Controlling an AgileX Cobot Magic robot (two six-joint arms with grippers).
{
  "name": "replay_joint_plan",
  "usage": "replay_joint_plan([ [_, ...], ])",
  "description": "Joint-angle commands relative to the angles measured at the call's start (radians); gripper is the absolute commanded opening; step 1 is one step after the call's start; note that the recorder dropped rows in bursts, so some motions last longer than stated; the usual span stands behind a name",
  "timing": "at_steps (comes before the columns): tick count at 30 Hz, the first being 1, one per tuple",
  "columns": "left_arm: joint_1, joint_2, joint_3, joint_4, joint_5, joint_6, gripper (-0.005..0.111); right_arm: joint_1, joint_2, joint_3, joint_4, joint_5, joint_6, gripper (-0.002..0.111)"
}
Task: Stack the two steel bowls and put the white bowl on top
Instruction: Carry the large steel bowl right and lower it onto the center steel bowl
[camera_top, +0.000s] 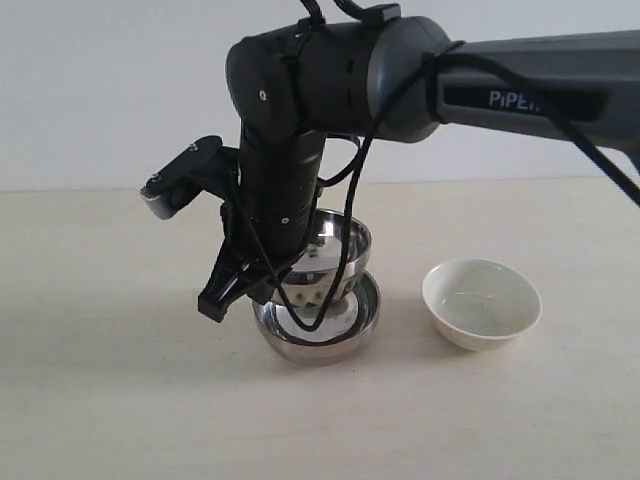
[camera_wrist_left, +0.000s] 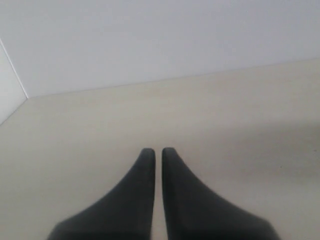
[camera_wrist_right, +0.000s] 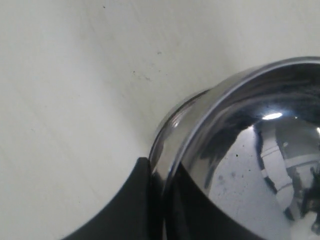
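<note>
Two steel bowls are at the table's middle. The lower steel bowl (camera_top: 335, 335) stands on the table. The upper steel bowl (camera_top: 342, 240) is tilted, held in the air above the lower one. My right gripper (camera_top: 255, 295) reaches across from the right and is shut on the upper bowl's near-left rim. In the right wrist view the right gripper (camera_wrist_right: 162, 175) pinches that mirror-like upper steel bowl (camera_wrist_right: 240, 150), one finger outside the rim and one inside. The white bowl (camera_top: 482, 303) stands upright and empty to the right. My left gripper (camera_wrist_left: 158, 152) is shut on nothing over bare table.
The pale wooden table (camera_top: 100, 380) runs back to a white wall (camera_top: 100, 90). The right arm's dark body (camera_top: 330, 80) and its cable hang over the steel bowls and hide the upper bowl's left side.
</note>
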Motion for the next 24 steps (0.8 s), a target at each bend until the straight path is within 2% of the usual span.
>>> replay_joint_plan([
  [1,0.002,-0.004,0.003,-0.007,-0.007,-0.01,0.004,-0.006,-0.014,0.03,0.0,-0.024,-0.008,0.0],
  [18,0.002,-0.004,0.003,-0.007,-0.007,-0.01,0.004,-0.006,-0.014,0.125,0.013,-0.177,0.061,0.0],
  [24,0.002,-0.004,0.003,-0.007,-0.007,-0.01,0.004,-0.006,-0.014,0.125,-0.007,-0.154,0.075,0.0],
])
